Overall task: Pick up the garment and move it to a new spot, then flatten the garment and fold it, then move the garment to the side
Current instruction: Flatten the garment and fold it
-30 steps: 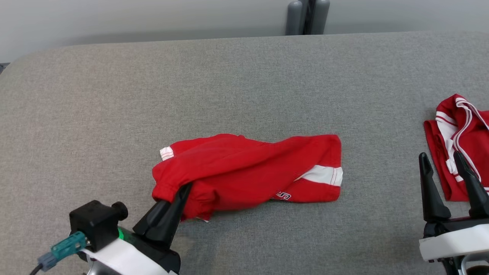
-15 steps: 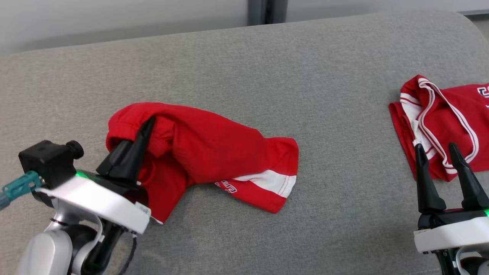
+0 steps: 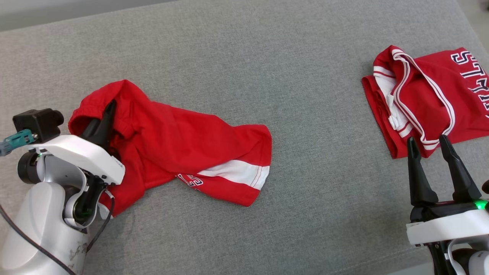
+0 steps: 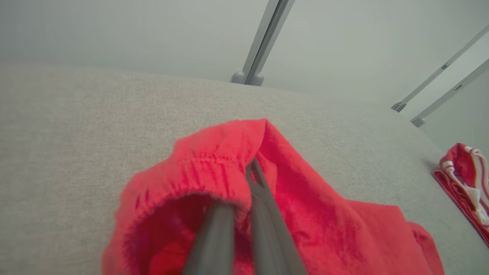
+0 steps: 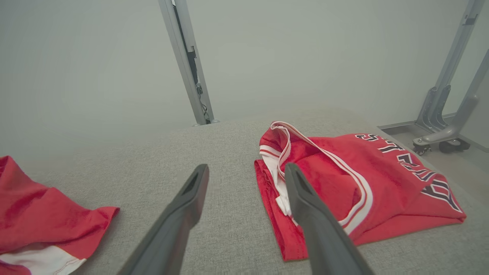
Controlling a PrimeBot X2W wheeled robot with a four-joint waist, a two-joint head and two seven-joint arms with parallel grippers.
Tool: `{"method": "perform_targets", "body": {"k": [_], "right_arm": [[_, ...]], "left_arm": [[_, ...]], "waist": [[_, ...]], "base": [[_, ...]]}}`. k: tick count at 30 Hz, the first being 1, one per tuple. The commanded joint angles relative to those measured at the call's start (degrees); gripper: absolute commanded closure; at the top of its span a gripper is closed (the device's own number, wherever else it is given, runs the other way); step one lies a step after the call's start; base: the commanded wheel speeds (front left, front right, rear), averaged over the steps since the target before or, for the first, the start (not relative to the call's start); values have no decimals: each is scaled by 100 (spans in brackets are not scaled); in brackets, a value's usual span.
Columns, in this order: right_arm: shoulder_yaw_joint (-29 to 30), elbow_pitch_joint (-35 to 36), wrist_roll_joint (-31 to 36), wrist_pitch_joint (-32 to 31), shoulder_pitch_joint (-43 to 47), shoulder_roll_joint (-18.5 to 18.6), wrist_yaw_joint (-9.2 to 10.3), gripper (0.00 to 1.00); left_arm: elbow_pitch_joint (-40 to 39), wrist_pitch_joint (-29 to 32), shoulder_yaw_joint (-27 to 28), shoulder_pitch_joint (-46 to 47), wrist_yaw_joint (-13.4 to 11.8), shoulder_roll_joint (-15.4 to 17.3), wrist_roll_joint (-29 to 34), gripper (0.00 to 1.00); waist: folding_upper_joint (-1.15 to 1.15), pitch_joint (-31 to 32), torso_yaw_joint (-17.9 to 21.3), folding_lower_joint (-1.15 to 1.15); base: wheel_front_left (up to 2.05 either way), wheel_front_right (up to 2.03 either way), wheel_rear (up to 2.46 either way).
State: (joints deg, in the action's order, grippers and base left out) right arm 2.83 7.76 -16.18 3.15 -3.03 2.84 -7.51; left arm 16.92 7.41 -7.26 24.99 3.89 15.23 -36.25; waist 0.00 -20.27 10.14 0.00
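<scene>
My left pincer point(image 3: 109, 112) is clamped together on the gathered, elastic-looking band of the red shorts point(image 3: 183, 141). In my left wrist view the two dark fingers point(image 4: 263, 214) meet at the tips with that red hem bunched over them point(image 4: 254, 175), and the opening of the shorts point(image 4: 305, 206) gapes below. The pinched end stands up in a hump. The rest of the cloth trails away toward my right and lies rumpled on the grey cloth-covered table point(image 3: 267, 57). A white stripe point(image 3: 237, 172) and a few dark-edged letters point(image 3: 191, 180) show near its lower hem. The shorts sit in the left half of the table, closer to the near edge than the far one.

My right pincer point(image 3: 427, 139) has its fingers spread apart and holds nothing. It hovers over the near right part of the table, close to the near edge, fingers pointing toward the far side. A green light point(image 3: 480, 205) glows on its wrist.

Just beyond its fingertips lies a red jersey point(image 3: 424, 88) with white-trimmed neckline and dark block lettering, roughly folded, near the right edge and well apart from the shorts. My right wrist view shows the jersey point(image 5: 344, 179) just beside and behind my right-hand finger, with a corner of the shorts point(image 5: 34, 214) far to the left.

Past the table's far edge there is a pale wall, a grey metal post point(image 5: 187, 65), and a wheeled metal frame point(image 5: 443, 114).
</scene>
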Motion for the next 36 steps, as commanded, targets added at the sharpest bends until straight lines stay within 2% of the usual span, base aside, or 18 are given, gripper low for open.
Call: {"method": "perform_targets", "body": {"k": [1, 3, 4, 5, 10, 14, 15, 18, 27, 33, 36], "right_arm": [[7, -29, -30, 60, -63, 19, 4, 0], [24, -45, -24, 57, -85, 19, 4, 0], [40, -51, -15, 57, -92, 19, 4, 0], [53, -55, -2, 62, -95, 19, 4, 0], [52, -73, 136, 50, -87, 20, 4, 0], [39, -64, 242, 21, -73, 20, 4, 0], [39, -64, 242, 21, -73, 20, 4, 0], [0, -55, 300, -13, -50, 20, 4, 0], [-7, 12, 375, -201, 138, 21, 4, 0], [57, 55, 347, -252, 280, 21, 4, 0], [118, 76, 339, -283, 369, 20, 4, 0]], "left_arm": [[207, -97, -34, 183, 62, 24, 57, 100], [380, -198, -105, 270, 93, 17, 123, 96], [412, -282, -141, 283, 103, 22, 190, 36], [409, -369, -163, 307, 104, 32, 248, 0], [9, -1001, -179, 57, -161, -11, 585, 0], [-618, -1494, -129, -308, -539, -22, 922, 0], [-618, -1494, -129, -308, -539, -22, 922, 0], [-1077, -1602, -126, -716, -805, -41, 1075, 0], [-2132, -949, -267, -1904, -1200, 82, 1119, 0], [-2270, -569, -251, -2573, -1396, 152, 994, 0], [-2283, -575, -190, -2860, -1464, 169, 956, 0]], "waist": [[0, -40, 38, 0], [0, -39, 33, 0], [0, -26, 23, 0], [0, -9, 8, 0], [0, 180, -154, 0], [0, 399, -332, 0], [0, 399, -332, 0], [0, 575, -456, 0], [0, 924, -684, 0], [0, 1076, -774, 0], [0, 1131, -840, 0]], "base": [[0, 0, 0], [0, 0, 0], [0, 0, 0], [0, 0, 0], [0, 0, 0], [0, 0, 0], [0, 0, 0], [0, 0, 0], [0, 0, 0], [0, 0, 0], [0, 0, 0]]}}
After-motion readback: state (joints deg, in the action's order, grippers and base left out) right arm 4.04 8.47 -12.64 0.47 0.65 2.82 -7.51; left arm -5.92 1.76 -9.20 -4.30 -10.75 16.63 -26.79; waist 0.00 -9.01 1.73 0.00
